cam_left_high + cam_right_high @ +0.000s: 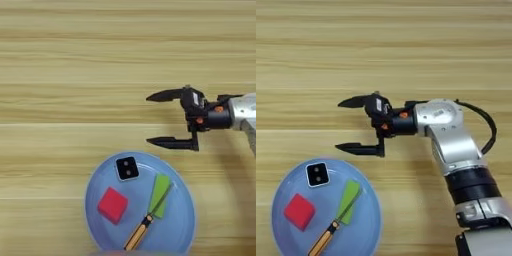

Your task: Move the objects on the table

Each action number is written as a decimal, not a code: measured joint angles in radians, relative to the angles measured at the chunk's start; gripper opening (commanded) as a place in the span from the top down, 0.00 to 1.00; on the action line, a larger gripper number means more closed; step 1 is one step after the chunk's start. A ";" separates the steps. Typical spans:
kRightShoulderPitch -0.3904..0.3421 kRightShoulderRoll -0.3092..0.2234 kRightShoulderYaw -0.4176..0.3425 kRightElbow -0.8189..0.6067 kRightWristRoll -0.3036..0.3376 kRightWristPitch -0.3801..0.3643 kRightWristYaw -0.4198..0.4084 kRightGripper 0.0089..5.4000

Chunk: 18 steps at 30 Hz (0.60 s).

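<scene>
On the light wooden table [75,60], our round light-blue plate [182,220] held a red cube [112,205], a green flat bar [160,195], a small black-and-white cube [127,168] and a thin bladed tool with an orange-brown handle [137,236]; our black fingers [167,143] were spread, empty.

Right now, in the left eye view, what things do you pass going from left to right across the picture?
Red cube → black-and-white cube → green bar → end effector, open above the blue plate.
</scene>
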 measured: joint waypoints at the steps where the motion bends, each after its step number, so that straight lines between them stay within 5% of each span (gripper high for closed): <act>1: 0.002 -0.001 0.003 0.003 -0.004 -0.003 0.001 0.00; 18: 0.043 -0.014 0.070 0.045 -0.082 -0.066 0.017 0.00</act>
